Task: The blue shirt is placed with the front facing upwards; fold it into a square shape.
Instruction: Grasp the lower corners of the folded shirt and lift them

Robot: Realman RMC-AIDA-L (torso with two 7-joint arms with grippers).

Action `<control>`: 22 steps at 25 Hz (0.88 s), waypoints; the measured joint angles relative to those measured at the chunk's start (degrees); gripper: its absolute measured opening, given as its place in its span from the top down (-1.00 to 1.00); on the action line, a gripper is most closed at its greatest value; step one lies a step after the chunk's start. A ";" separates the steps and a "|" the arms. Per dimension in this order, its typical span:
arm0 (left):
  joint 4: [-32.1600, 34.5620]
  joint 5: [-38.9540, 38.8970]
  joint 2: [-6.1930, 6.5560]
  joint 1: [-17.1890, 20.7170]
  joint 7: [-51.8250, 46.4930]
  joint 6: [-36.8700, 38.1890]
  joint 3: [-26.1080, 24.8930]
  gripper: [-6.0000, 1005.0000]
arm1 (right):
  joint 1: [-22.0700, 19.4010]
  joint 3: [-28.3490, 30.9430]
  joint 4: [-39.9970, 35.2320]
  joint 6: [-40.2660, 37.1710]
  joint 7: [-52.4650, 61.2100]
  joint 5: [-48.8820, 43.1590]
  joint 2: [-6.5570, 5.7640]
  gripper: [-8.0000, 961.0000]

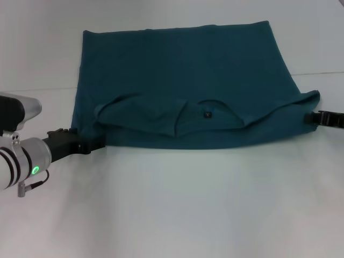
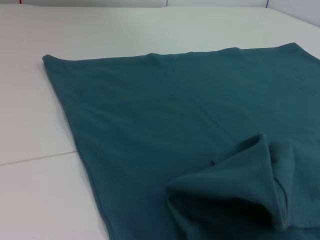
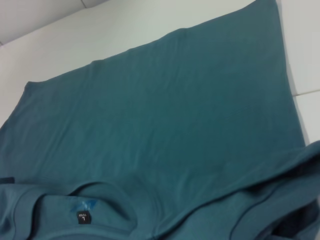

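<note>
The blue shirt (image 1: 183,75) lies spread on the white table (image 1: 188,204), its plain teal side up across most of its area, with no chest lettering in sight. The band of the shirt nearest the robot is turned over onto the rest, so the round collar (image 1: 212,107) and both sleeve ends lie on top of the flat cloth. Inside the collar sits a small dark label (image 1: 208,113); in the right wrist view the label (image 3: 84,217) shows a pale "L", with a line of smaller print above it too fine to read, and a patch of lighter blue just above the label. No container of any kind appears.

The left gripper (image 1: 88,144) is at the shirt's near left corner, where the turned-over sleeve bunches into a thick fold (image 2: 240,195). Its black tip meets the cloth edge there, but whether the jaws are open or clamped on the fabric cannot be told. The right gripper (image 1: 317,117) is at the shirt's right corner, beside the lifted, curling edge of the other sleeve; its black end touches or nearly touches the cloth, and its jaws are closed, most likely on the cloth edge.

A thin seam in the table (image 1: 322,73) runs out from behind the shirt on both sides.
</note>
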 joint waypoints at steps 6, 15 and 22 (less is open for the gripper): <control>-0.06 0.05 0.00 -0.02 0.00 -0.03 0.01 -0.46 | -0.05 0.00 -0.05 -0.13 0.00 0.13 -0.17 0.92; -0.67 0.05 -0.08 -0.08 0.00 -0.07 0.00 -0.45 | -0.12 0.00 0.10 -0.19 0.00 0.13 -0.18 0.92; -0.75 0.05 -0.09 -0.11 0.00 -0.06 0.00 -0.45 | -0.12 -0.15 0.09 -0.19 0.00 0.13 -0.09 0.92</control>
